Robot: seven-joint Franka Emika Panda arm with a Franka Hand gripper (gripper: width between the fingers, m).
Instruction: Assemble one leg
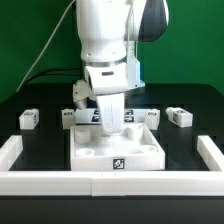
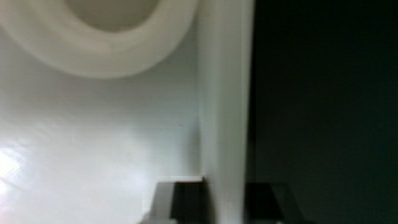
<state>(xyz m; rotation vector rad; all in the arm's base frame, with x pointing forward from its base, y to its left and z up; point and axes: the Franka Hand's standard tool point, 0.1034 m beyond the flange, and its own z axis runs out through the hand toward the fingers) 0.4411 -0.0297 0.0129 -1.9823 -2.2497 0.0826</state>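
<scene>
Now sits low on the panel (image 1: 142, 150), fingers (image 2: 183, 205) astride its edge, clamped or not unclear, a leg (image 1: 152, 116) just off toward the exterior view's right.

black table (image 1: 195, 135), big white panel (image 1: 145, 150) flat in the middle, a leg (image 1: 28, 118) off on the exterior view's left, second leg (image 1: 180, 116) on the right, white rail (image 1: 110, 183) along the front
</scene>
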